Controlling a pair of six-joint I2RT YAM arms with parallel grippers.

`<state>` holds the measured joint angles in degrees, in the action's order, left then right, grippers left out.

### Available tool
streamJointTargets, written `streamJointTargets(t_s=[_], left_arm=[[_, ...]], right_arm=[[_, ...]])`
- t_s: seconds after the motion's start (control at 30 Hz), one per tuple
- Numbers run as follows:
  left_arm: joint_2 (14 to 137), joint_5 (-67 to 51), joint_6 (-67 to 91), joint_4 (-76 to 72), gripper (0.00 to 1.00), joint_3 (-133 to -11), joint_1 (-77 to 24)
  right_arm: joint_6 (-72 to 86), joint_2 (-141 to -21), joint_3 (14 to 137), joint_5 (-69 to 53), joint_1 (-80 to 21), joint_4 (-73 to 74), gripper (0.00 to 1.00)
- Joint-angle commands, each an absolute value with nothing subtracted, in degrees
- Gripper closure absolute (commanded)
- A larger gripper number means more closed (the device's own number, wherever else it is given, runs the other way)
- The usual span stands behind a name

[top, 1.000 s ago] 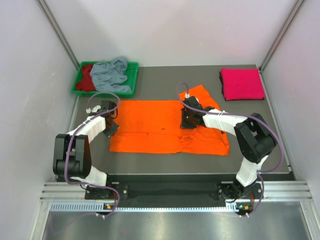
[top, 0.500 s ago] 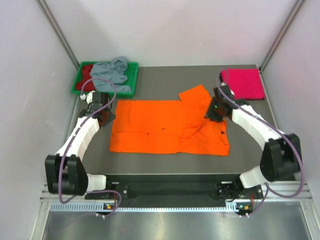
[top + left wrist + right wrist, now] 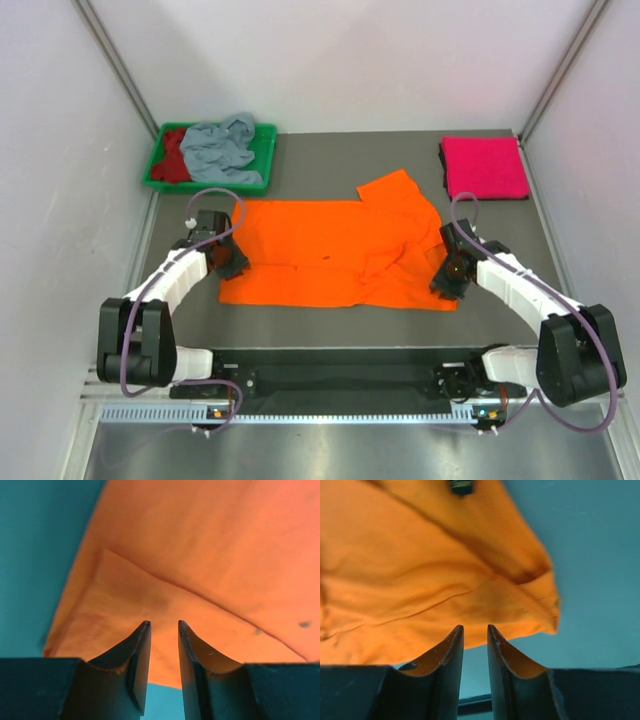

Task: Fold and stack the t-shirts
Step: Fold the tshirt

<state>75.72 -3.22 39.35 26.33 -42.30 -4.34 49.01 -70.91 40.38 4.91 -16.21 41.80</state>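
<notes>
You've the magenta pink cloth t-shirt (image 3: 485, 168) folded, bright orange cloth t-shirt (image 3: 330, 255) partway; left fingers (image 3: 139, 655), right fingers (image 3: 451, 650) narrowly apart

Spread t-shirt (image 3: 330, 255) at table (image 3: 320, 165) centre — tray (image 3: 205, 185) of crumpled t-shirts (image 3: 220, 148) behind it left, folded t-shirt (image 3: 484, 168) behind right

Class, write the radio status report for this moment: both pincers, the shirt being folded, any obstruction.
Left pincer narrowly open, empty, over orange t-shirt near-left corner. Right pincer narrowly open, empty, near-right corner. Shirt spread out, rumpled. Nothing blocking.
</notes>
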Motion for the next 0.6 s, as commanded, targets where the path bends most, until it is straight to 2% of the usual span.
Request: streamJointTargets(t_s=[0.0, 0.2, 0.57], left_arm=[[76.99, 4.2, 40.78, 26.01, 0.66, -42.02, -4.31], [81.73, 17.91, 42.19, 29.53, 0.68, -40.61, -4.31], [82.62, 26.8, 48.24, 34.09, 0.7, -39.73, -4.31]], right_arm=[[48.17, -71.01, 39.03, 11.15, -14.59, 41.57, 0.74], [47.98, -73.3, 38.14, 18.09, -14.24, 44.38, 0.73], [51.06, -75.85, 38.67, 22.67, -13.98, 48.6, 0.69]])
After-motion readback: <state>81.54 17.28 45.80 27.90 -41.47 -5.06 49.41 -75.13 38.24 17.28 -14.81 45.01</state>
